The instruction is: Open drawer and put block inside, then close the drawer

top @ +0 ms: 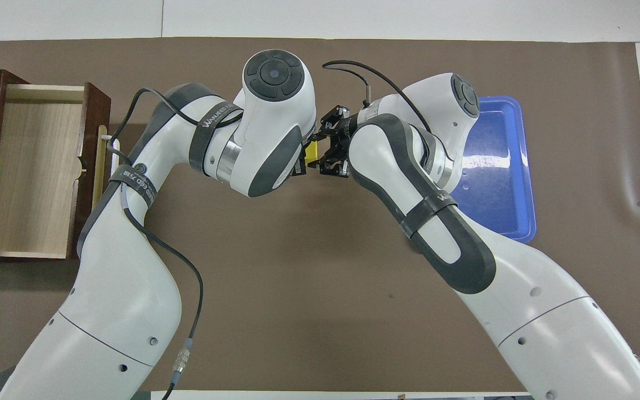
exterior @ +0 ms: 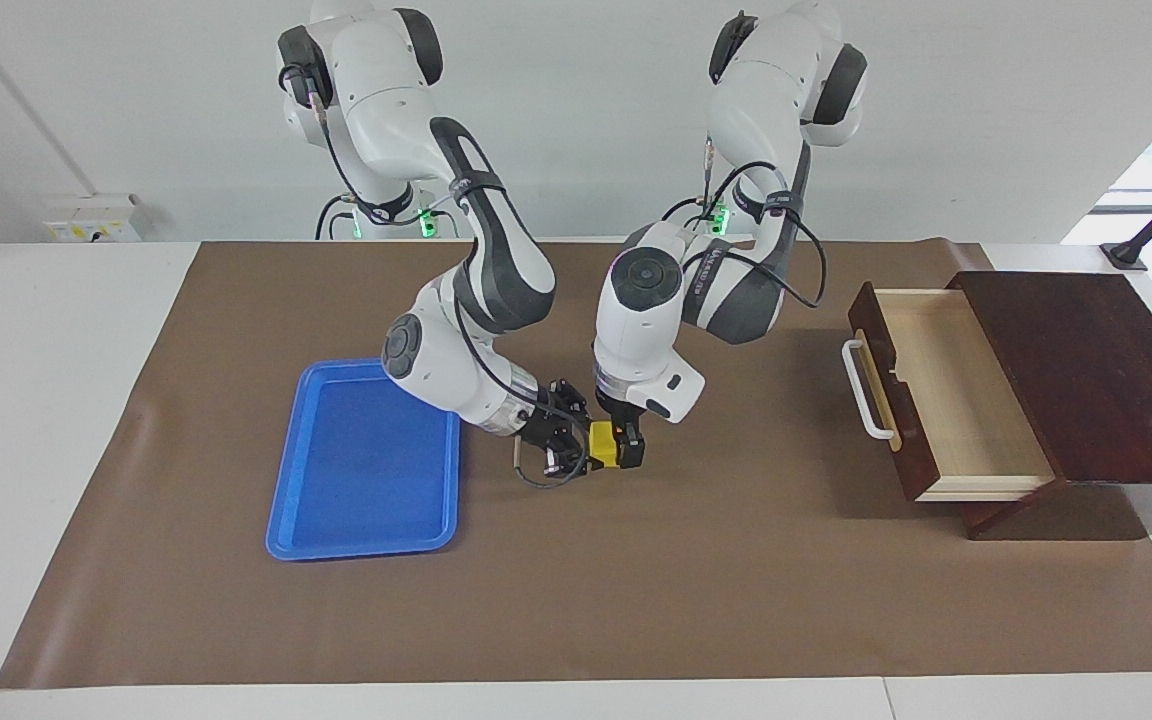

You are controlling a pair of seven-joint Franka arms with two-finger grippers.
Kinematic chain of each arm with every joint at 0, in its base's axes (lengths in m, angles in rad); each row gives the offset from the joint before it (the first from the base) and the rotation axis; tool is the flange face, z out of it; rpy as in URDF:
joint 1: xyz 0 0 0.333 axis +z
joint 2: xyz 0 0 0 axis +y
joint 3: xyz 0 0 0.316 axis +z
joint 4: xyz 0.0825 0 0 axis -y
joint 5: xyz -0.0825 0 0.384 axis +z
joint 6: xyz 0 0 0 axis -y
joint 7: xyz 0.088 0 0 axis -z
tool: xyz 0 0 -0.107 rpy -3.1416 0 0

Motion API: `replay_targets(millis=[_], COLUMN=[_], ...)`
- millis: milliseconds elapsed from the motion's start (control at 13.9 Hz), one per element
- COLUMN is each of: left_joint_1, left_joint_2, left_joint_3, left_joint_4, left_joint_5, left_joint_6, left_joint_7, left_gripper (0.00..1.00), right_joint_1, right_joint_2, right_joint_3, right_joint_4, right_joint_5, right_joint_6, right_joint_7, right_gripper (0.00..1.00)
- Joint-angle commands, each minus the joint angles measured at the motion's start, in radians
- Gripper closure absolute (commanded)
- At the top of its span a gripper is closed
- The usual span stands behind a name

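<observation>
Together our two pincers meet on the block above the brown mat, between the blue tray and the drawer. Our right pincer grips the yellow cube sideways, and our left pincer, coming down from above, is closing on it too. Toward our left arm's end of the table, the drawer stands pulled out of its dark wooden box, its pale interior showing.

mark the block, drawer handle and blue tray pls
block (exterior: 604, 443): facing view, its yellow front face.
drawer handle (exterior: 864, 390): facing view, middle of the white bar.
blue tray (exterior: 366, 465): facing view, its bare floor.
</observation>
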Motion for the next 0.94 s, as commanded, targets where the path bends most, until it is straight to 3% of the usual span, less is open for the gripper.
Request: replay_targets(millis=[0, 720, 792, 864], left_joint_1=[-0.011, -0.008, -0.008, -0.008], left_joint_2=[-0.004, -0.006, -0.007, -0.007], left_joint_3=[0.003, 0.003, 0.003, 0.003], left_joint_4=[-0.014, -0.010, -0.010, -0.010], left_joint_5=[0.008, 0.016, 0.016, 0.016], left_joint_6=[0.002, -0.016, -0.016, -0.016], left_joint_7=[-0.021, -0.012, -0.009, -0.009], left_gripper=[0.99, 1.00, 1.00, 1.00], right_joint_1=[0.002, -0.009, -0.012, -0.012], right_joint_2=[-0.004, -0.005, -0.005, -0.005], right_joint_3=[-0.003, -0.001, -0.001, -0.001], right_joint_4=[-0.001, 0.002, 0.003, 0.005], right_joint_5=[-0.009, -0.006, -0.003, -0.001], right_joint_6=[0.028, 0.024, 0.022, 0.022], right_joint_7=[0.019, 0.029, 0.029, 0.032], right_gripper=[1.00, 0.97, 0.53, 0.23])
